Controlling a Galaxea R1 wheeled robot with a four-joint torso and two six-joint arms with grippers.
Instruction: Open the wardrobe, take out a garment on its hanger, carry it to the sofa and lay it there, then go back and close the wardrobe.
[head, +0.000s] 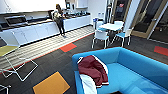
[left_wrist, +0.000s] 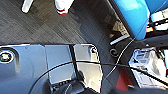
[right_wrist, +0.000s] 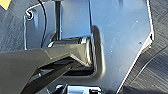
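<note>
The bright blue sofa (head: 132, 67) takes up the lower right of the head view. The garment (head: 93, 69), a maroon jacket with white sleeves, lies crumpled on the seat at the sofa's left end, against the arm. One white sleeve hangs down over the front edge. The hanger is hidden in the folds of the jacket. In the left wrist view a blue corner of the sofa (left_wrist: 133, 15) stands close beside the robot's dark plate, above grey carpet.
A person (head: 59, 18) stands at the long white kitchen counter (head: 37, 30) at the back. A white table (head: 111, 26) with white-and-teal chairs stands behind the sofa. A wire-frame chair (head: 11, 58) with a yellow seat is at the left. Dark carpet with an orange tile (head: 51, 84) lies in front.
</note>
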